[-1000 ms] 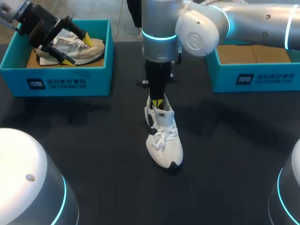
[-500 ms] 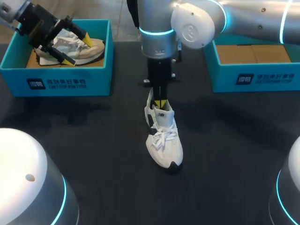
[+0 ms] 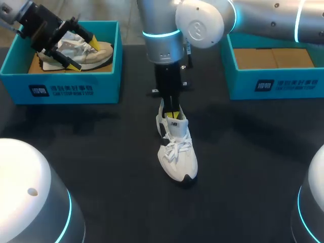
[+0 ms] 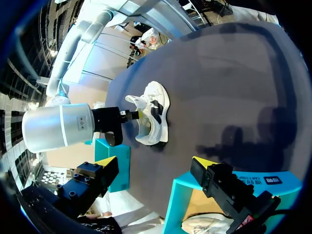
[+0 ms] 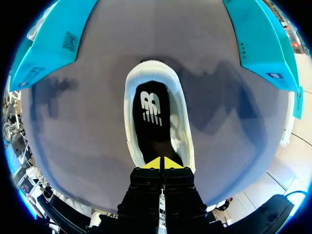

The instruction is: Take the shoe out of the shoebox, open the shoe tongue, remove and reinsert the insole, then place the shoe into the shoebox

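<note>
Right gripper (image 3: 172, 109), yellow tips pinched together, sits at the 12 o'clock end of your white lace-up sneaker (image 3: 176, 147), mid-table. You have the shoe out. The black insole (image 5: 152, 117) looks seated, so pulling, refitting and boxing in the teal cardboard shoebox (image 3: 283, 83) at 2 o'clock probably remain. Since earlier, only the arm's wrist swung toward 9 o'clock.

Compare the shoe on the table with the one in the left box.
The table shoe stands on the table, white; the boxed shoe lies in the left box, beige. The right gripper is at the table shoe's opening; the left gripper hangs open over the boxed shoe. Both are sneakers.
</note>
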Controlling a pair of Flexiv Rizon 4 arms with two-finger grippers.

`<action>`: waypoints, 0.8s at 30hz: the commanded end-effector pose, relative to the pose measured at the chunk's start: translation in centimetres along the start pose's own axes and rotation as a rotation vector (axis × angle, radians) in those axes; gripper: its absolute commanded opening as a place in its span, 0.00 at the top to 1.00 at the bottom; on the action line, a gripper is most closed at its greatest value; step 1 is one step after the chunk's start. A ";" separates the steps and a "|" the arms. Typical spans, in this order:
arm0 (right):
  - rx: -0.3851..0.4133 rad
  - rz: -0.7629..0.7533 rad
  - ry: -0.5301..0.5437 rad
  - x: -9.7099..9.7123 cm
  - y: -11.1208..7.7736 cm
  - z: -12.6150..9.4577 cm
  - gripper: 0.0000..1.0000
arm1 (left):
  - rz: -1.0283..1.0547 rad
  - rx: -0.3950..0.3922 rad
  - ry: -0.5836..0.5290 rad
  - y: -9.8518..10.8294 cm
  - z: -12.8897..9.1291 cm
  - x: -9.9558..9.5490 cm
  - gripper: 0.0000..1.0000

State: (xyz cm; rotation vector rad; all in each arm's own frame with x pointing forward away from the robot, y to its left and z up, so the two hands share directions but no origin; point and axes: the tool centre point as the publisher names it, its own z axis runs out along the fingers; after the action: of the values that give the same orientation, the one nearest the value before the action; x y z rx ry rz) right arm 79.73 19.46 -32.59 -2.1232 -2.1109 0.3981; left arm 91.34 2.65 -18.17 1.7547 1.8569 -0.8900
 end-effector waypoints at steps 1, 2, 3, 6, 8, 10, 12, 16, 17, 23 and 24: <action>-0.008 0.006 0.008 0.0 -0.1 0.2 1.00 | 0.001 -0.001 0.003 0.0 0.0 0.0 0.00; -0.006 0.014 0.016 -0.1 0.0 0.4 1.00 | 0.001 -0.001 0.003 0.0 0.0 0.0 0.00; -0.009 0.016 0.022 -0.1 0.1 0.5 1.00 | 0.001 -0.001 0.003 0.0 0.0 0.0 0.00; -0.014 0.028 0.033 -0.1 0.5 0.9 1.00 | 0.001 -0.001 0.003 0.0 0.0 0.0 0.00; -0.013 0.034 0.037 -0.2 0.8 1.1 1.00 | 0.001 -0.001 0.003 0.0 0.0 0.0 0.00; -0.014 0.036 0.036 -0.2 0.9 1.3 1.00 | 0.001 -0.001 0.003 0.0 0.0 0.0 0.00; -0.011 0.039 0.032 -0.3 1.0 1.5 0.98 | 0.001 -0.001 0.003 0.0 0.0 0.0 0.00; -0.001 0.044 0.040 -0.5 1.0 1.8 0.62 | 0.001 -0.001 0.003 0.0 0.0 0.0 0.00; 0.002 0.045 0.041 -0.5 1.0 1.8 0.55 | 0.001 -0.001 0.003 0.0 0.0 0.0 0.00; 0.003 0.044 0.042 -0.5 0.9 1.7 0.47 | 0.001 -0.001 0.003 0.0 0.0 0.0 0.00; 0.004 0.045 0.042 -0.5 0.9 1.7 0.39 | 0.001 -0.001 0.003 0.0 0.0 0.0 0.00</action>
State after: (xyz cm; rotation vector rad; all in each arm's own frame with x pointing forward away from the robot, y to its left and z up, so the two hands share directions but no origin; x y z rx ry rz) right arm 80.29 18.88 -34.53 -2.1591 -2.0410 0.3641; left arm 91.34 2.64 -18.17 1.7549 1.8568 -0.8900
